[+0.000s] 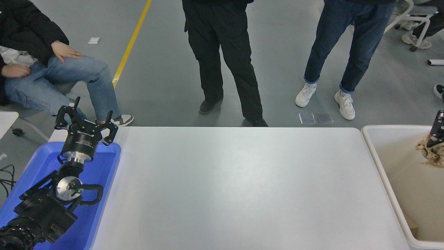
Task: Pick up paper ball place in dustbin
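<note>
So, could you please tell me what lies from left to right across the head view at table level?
Blue tray with the parked left gripper over it → white table → dustbin → paper ball over the bin, right gripper at the picture's edge.

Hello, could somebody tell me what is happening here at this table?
The robot's right gripper, barely visible at the picture's right edge, holds a crumpled tan-brown paper ball over the large cream-white plastic dustbin. It has not let go yet. The left gripper is parked, open, over the shallow blue plastic tray. Three people wait beyond the white table.
</note>
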